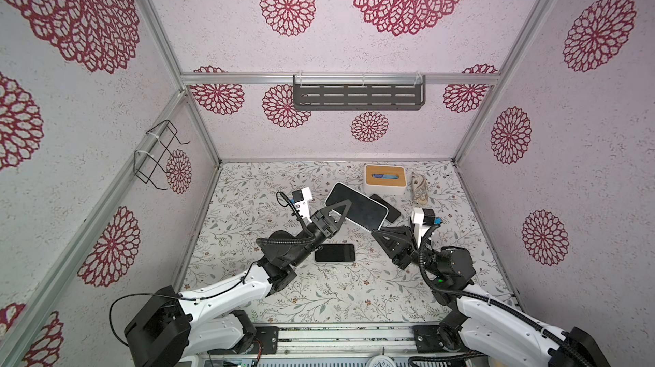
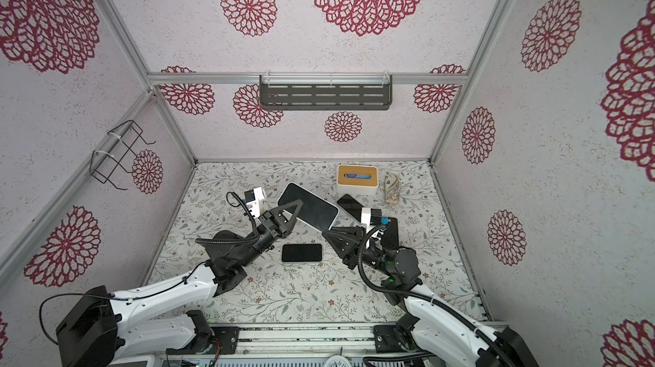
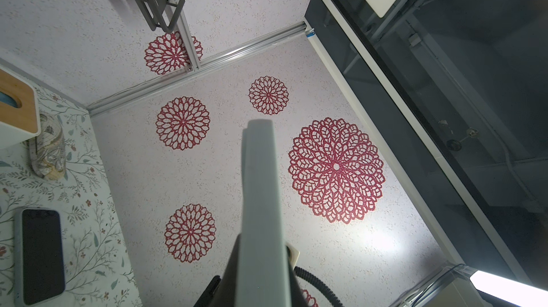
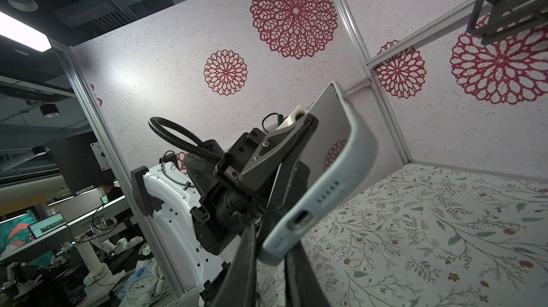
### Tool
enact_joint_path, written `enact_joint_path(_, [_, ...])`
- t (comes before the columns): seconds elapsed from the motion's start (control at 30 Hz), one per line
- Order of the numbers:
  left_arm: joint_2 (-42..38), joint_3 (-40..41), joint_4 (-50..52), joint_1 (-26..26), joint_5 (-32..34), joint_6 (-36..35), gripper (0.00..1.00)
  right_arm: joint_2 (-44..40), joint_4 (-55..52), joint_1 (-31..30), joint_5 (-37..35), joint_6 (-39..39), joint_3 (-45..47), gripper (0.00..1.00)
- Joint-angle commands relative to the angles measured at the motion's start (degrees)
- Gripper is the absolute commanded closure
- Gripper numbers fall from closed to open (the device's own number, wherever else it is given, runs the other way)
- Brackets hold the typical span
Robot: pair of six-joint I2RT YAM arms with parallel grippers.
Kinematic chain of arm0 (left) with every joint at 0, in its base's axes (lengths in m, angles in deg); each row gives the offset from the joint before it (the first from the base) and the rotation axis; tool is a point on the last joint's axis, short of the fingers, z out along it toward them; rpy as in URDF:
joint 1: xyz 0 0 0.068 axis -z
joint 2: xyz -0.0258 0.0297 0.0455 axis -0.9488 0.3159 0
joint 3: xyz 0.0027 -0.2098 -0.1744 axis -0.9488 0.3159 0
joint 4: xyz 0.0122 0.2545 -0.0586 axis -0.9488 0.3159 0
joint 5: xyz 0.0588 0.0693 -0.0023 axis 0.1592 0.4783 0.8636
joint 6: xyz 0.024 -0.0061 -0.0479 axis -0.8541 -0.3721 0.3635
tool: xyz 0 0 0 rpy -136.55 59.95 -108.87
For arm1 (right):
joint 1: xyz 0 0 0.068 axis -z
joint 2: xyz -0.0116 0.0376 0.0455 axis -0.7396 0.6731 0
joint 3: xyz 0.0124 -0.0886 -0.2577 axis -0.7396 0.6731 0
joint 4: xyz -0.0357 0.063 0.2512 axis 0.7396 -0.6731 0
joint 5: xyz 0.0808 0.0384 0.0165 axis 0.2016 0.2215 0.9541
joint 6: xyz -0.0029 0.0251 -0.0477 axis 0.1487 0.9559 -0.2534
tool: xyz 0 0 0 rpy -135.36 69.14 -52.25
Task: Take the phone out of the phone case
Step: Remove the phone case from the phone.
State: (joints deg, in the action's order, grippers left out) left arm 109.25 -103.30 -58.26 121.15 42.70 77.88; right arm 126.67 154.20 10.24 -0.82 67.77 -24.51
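Observation:
A phone (image 1: 358, 205) with a dark screen sits in a pale grey phone case (image 4: 335, 178) and is held tilted in the air above the table's middle. My left gripper (image 1: 343, 205) is shut on the case's long left side; in the left wrist view the case's edge (image 3: 261, 201) runs up out of the jaws. My right gripper (image 1: 374, 232) is at the near end; in the right wrist view its fingers (image 4: 246, 255) close on the case's corner beside the charging port, and the gripper (image 4: 272, 243) is shut on it.
A second phone (image 1: 335, 253) in a pale case lies flat under the left arm. A dark phone (image 1: 388, 207) lies behind the held one. A tissue box (image 1: 384, 179) and a patterned pouch (image 1: 419, 189) stand at the back. A shelf (image 1: 358, 96) and wire rack (image 1: 156, 156) hang on the walls.

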Motion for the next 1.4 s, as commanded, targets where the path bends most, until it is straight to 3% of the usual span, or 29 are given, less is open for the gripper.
enact_joint_path(0.0, [-0.6,-2.5,-1.2,0.1,-1.0,0.7,1.0,-0.7,-2.2,0.3,-2.2,-7.3,-2.7,1.0])
enact_joint_path(0.3, [-0.2,-5.2,5.5,1.2,-2.4,3.5,1.0,-3.1,-12.5,0.4,-7.3,-22.5,-4.0,1.0])
enact_joint_path(0.57, [1.4,-7.1,9.9,1.6,-4.3,6.7,1.0,-4.8,-12.4,0.4,-12.1,-33.3,-3.1,1.0])
enact_joint_path(0.8, [1.2,-6.8,10.5,1.9,-4.4,6.7,1.0,-8.0,-13.7,0.4,-20.5,-37.2,-3.4,1.0])
enact_joint_path(1.07, [1.1,-5.4,6.4,1.2,-4.1,6.9,1.0,-9.8,-14.1,0.4,-16.3,-35.6,-2.7,1.0])
enact_joint_path(1.13, [-0.1,-4.8,5.6,-0.2,-5.0,6.7,1.0,-12.0,-16.1,0.4,-15.8,-35.0,-1.2,0.89])
enact_joint_path(1.2, [-2.8,-4.4,8.1,-2.3,-6.6,5.3,1.0,-15.6,-21.3,0.4,-17.0,-35.0,0.0,0.64])
enact_joint_path(1.23, [-4.3,-4.7,10.5,-3.6,-7.9,4.0,1.0,-17.4,-24.6,0.6,-17.5,-35.2,0.1,0.58])
enact_joint_path(1.37, [-9.6,-11.9,30.1,-10.2,-24.6,-7.6,1.0,-23.1,-38.8,1.5,-17.9,-34.6,-2.3,0.36])
